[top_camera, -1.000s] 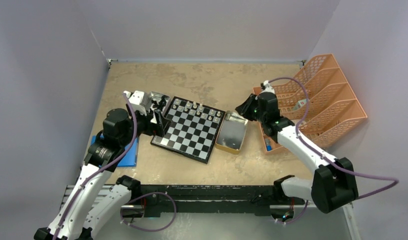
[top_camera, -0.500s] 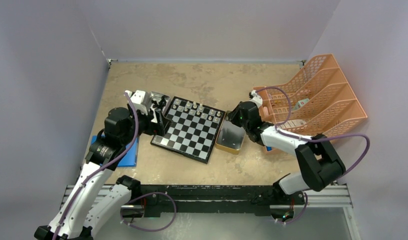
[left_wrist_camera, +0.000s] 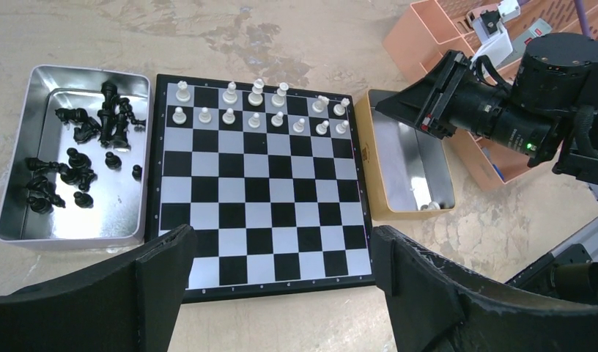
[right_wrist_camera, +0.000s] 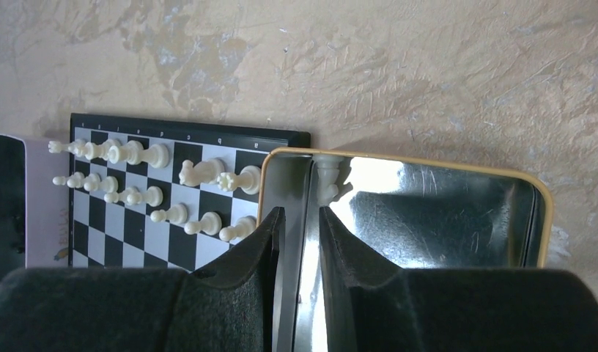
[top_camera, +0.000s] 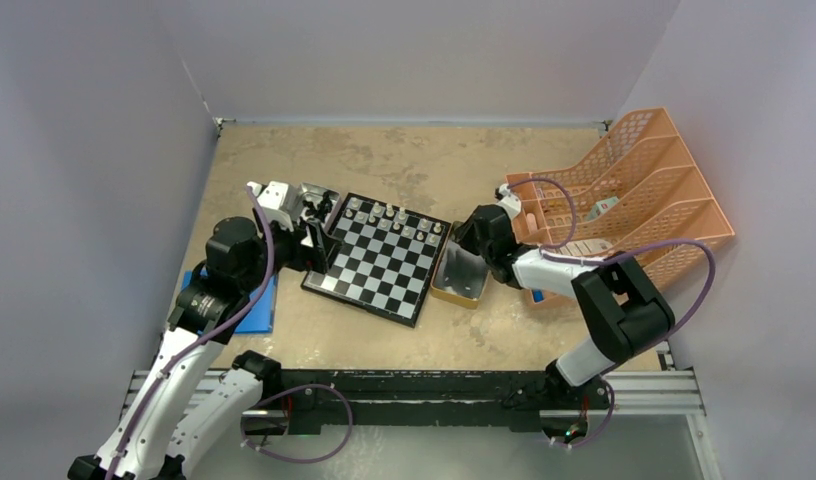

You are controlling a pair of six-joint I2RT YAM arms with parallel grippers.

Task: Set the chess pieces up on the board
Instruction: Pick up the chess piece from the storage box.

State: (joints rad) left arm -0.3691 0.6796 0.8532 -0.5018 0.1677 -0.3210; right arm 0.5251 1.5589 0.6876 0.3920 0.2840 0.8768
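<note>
Step in hand, as I judged: fetching one of two white pieces (right_wrist_camera: pixel 327 180) from the tin (right_wrist_camera: pixel 428 163), at 3 o'clock of the board (left_wrist_camera: pixel 259 183). The right gripper (right_wrist_camera: pixel 300 216) hung narrowly parted and empty, the piece at its 12 o'clock. Next it needed to advance and pinch. The left gripper (left_wrist_camera: pixel 278 249) gaped, empty.

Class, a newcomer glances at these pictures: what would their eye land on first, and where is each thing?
The black-and-silver checked chessboard lies mid-table, with cream-white chess pieces in two rows along its far edge. Left of it, a silver metal tray holds loose black chess pieces; right of it, the right gripper hovers over a gold-rimmed tin tray holding two white pieces.
</note>
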